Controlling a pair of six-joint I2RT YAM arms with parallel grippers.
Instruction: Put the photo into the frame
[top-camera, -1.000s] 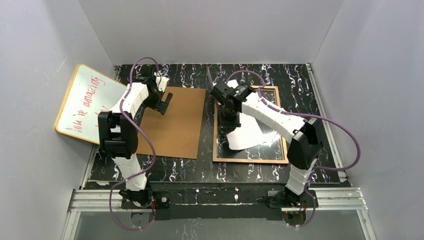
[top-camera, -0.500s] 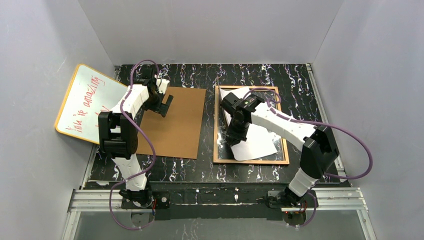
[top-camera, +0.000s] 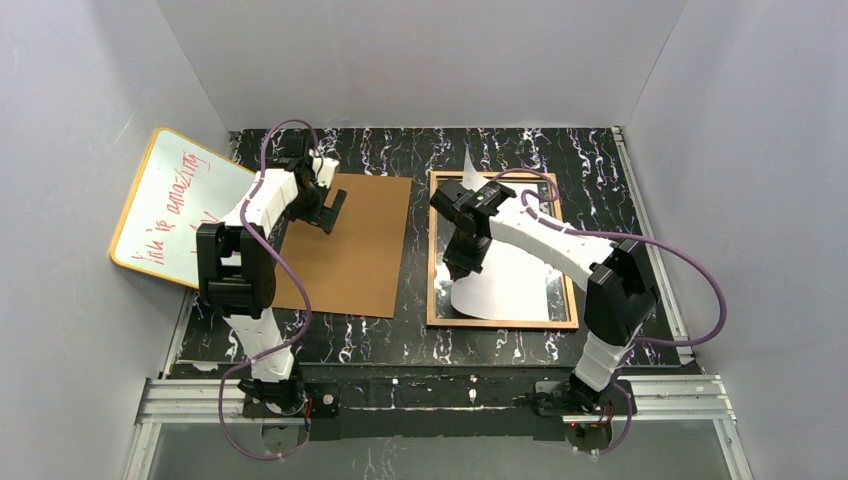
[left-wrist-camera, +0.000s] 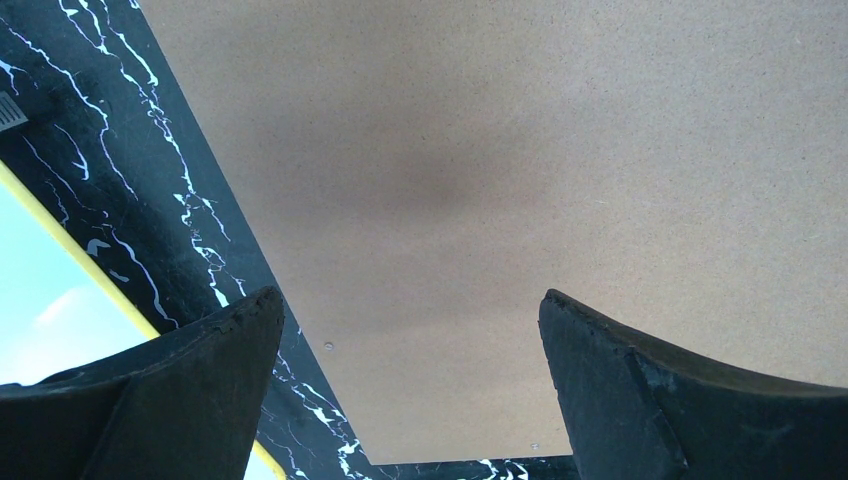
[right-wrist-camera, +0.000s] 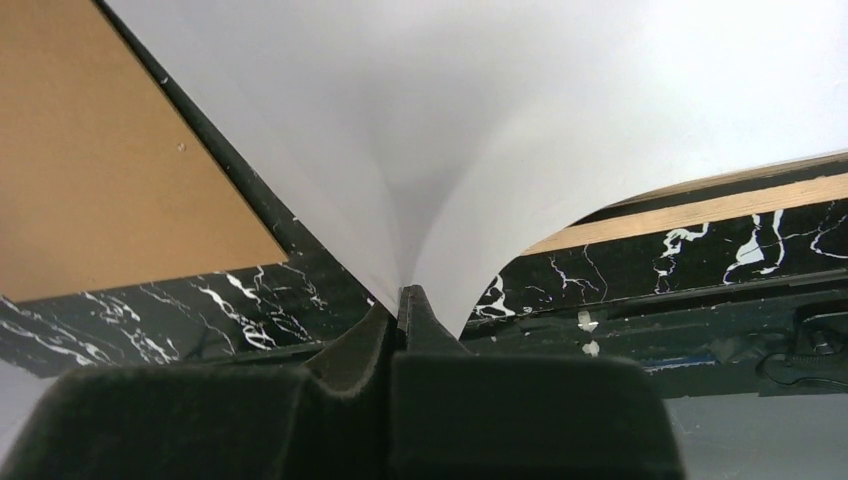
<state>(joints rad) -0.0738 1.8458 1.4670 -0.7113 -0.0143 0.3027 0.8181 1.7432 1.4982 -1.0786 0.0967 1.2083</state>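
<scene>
Table top: black, with white marble-like veining all over.
Backing board, 9 o'clock of centre: plain mid-brown. In the left wrist view it reads dull tan-brown, no pattern.
Frame, 3 o'clock of centre: tan wood-coloured border, with faint lighter and darker stripes in the right wrist view.
Photo: visible side plain white, no print showing.
Whiteboard, 10 o'clock: white face, yellow edge, red handwriting.
Left arm and right arm: white shells, black joints.
Cables: purple.
Left gripper and right gripper: matte black.
Walls: pale grey, unmarked.
Rail, 6 o'clock: silver-grey.
</scene>
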